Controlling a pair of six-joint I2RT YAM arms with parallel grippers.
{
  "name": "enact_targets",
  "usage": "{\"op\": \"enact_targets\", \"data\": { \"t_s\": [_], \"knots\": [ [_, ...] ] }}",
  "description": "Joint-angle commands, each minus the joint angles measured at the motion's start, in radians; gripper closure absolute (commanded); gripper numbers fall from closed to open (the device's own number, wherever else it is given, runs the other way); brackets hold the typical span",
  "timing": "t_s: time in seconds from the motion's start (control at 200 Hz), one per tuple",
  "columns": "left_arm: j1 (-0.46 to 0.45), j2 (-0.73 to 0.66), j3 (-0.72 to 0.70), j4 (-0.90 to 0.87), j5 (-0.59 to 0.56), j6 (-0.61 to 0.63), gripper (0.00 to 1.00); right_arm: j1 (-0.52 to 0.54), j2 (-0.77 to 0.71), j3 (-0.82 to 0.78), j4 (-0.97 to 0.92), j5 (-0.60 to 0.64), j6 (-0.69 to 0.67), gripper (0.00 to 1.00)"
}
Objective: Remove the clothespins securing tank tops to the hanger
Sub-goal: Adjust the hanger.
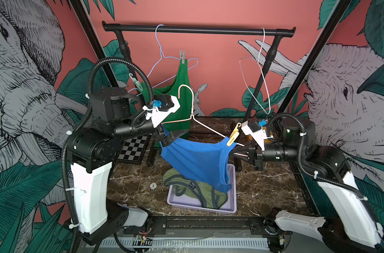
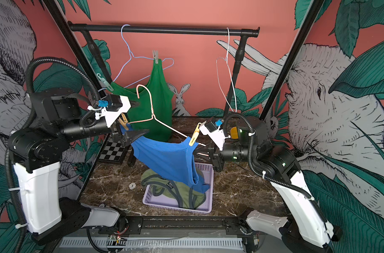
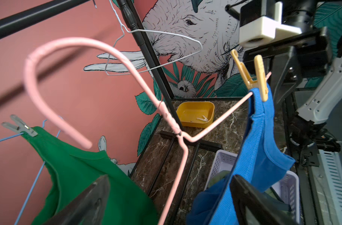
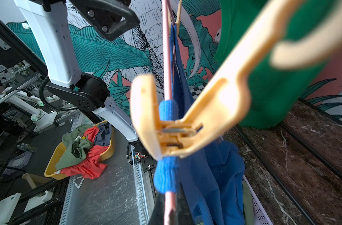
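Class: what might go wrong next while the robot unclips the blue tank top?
1. The pink hanger, off the rail, is gripped at one end by the right gripper; a slip could drop the blue tank top.
2. The open left gripper may pinch blue fabric rather than the yellow clothespin beside it.

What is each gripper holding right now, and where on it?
Right gripper: pink hanger, by its arm's tip past the yellow clothespin. Left gripper: open, holding nothing.
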Motion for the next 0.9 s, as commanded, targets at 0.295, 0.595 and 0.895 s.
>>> {"op": "enact_targets", "data": {
  "t_s": [0.295,0.595,0.895],
  "knots": [
    [0.006,0.016,0.002,-0.072,0.213,0.02,0.27,0.048,0.02,-0.047,0.16,-0.033,-0.048,1.0],
    [0.006,0.005,-0.03,-0.086,0.205,0.041,0.54,0.051,0.033,-0.072,0.159,0.007,-0.081,1.0],
    [0.006,-0.002,-0.054,-0.075,0.169,0.039,0.82,0.052,0.021,-0.116,0.158,0.083,-0.095,1.0]
  ]
}}
